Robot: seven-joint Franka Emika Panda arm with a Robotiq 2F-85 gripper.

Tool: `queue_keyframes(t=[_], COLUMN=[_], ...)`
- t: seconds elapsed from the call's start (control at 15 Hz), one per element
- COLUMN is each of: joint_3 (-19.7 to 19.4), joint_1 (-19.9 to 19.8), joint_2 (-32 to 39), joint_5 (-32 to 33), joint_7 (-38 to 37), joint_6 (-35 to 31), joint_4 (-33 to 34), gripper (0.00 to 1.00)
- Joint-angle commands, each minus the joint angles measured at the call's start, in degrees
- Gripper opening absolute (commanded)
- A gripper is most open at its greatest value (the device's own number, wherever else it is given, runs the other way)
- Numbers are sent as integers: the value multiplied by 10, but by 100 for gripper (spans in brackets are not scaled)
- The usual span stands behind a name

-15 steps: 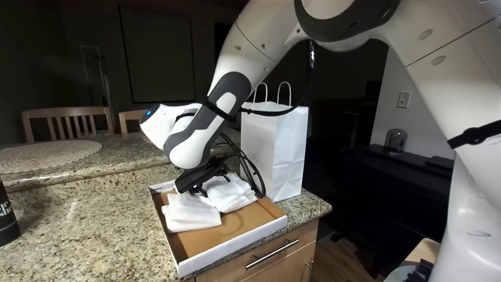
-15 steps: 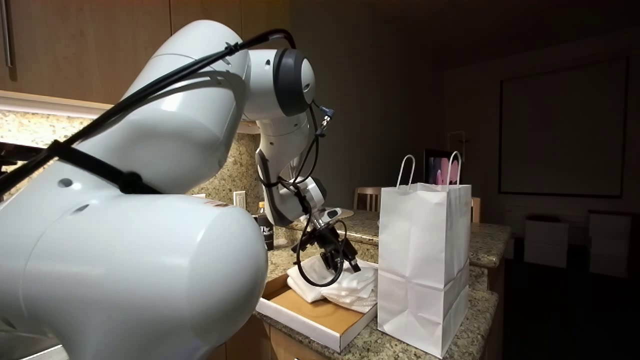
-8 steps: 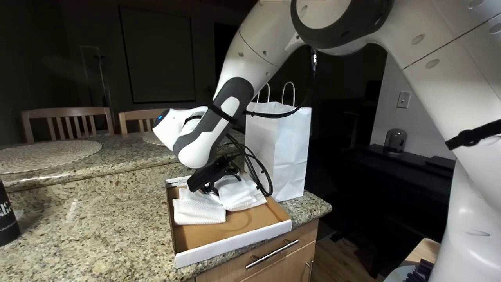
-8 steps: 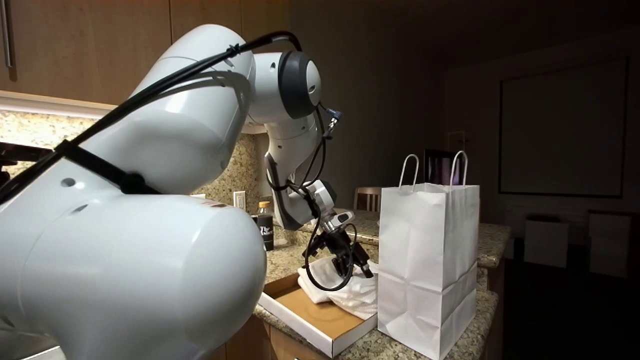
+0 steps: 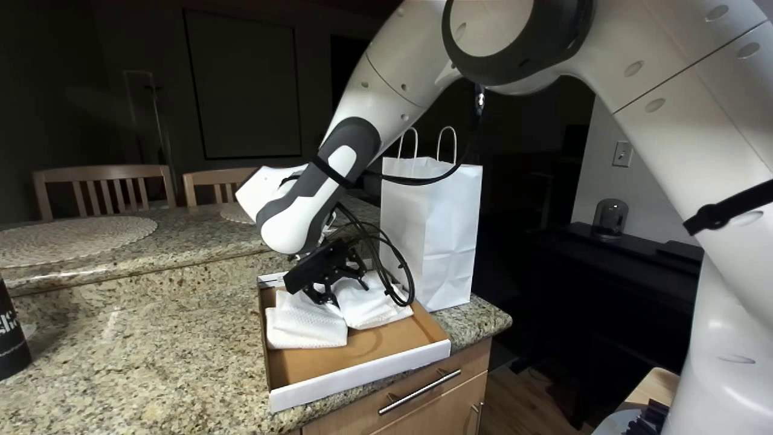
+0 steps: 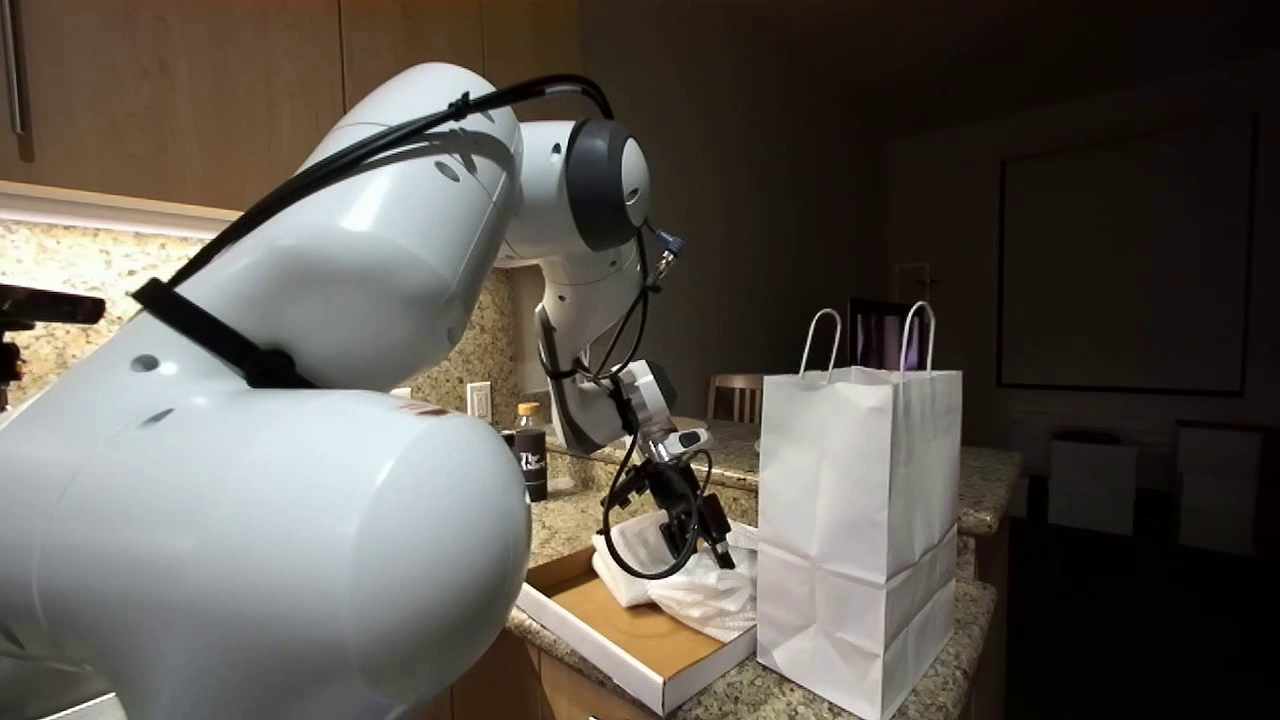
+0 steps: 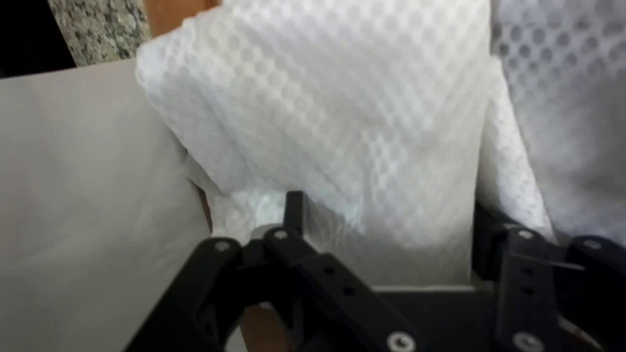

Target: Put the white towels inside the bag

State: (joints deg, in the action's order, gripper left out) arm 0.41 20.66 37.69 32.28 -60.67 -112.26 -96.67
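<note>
Speckled stone tabletop (image 5: 151,362): it carries a shallow cardboard tray with brown bottom and white rim (image 5: 362,374) and, just beside it, a tall white paper bag with two thin loop handles (image 6: 830,520).
Soft white cloth towels with dimpled pattern (image 5: 311,329): they lie folded inside the tray, in two heaps side by side. One heap is near the bag, the other is farther from it. How many pieces are in each heap, I cannot tell.
Position of the bag: it stands upright, with its handles up. Its inside is hidden in both exterior views. Whether its side touches the tray, I cannot tell.
Black two-finger end effector (image 7: 389,210): it is tilted and low, at the heap near the bag. Its two fingers (image 7: 294,215) stand rather wide apart, with the cloth of this heap between them. In the wrist view this cloth is wrinkled beside the finger on the bag's side. Whether it is firmly pinched, I cannot tell.
White robot arm (image 5: 392,72): it is bent above the tray in both exterior views.
Background: a dark bottle with yellow cap (image 6: 532,465) stands on the tabletop, and a round woven mat (image 5: 72,238) lies on a raised stone ledge (image 5: 187,235).
</note>
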Motion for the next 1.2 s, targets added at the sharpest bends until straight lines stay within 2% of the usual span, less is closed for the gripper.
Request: queue_keyframes(t=[0.0, 0.4, 0.6, 0.67, 0.73, 1.13], joint_3=[9, 16, 18, 18, 18, 24], joint_1=[-9, -17, -22, -23, -24, -32], joint_2=[0, -11, -23, -36, -48, -174], joint_5=[-38, -93, -129, -140, -147, -174], joint_7=[42, 75, 100, 105, 108, 131], joint_6=[10, 11, 12, 8, 6, -7], joint_4=[12, 13, 7, -3, -10, -74], gripper=[47, 10, 6, 10, 8, 9])
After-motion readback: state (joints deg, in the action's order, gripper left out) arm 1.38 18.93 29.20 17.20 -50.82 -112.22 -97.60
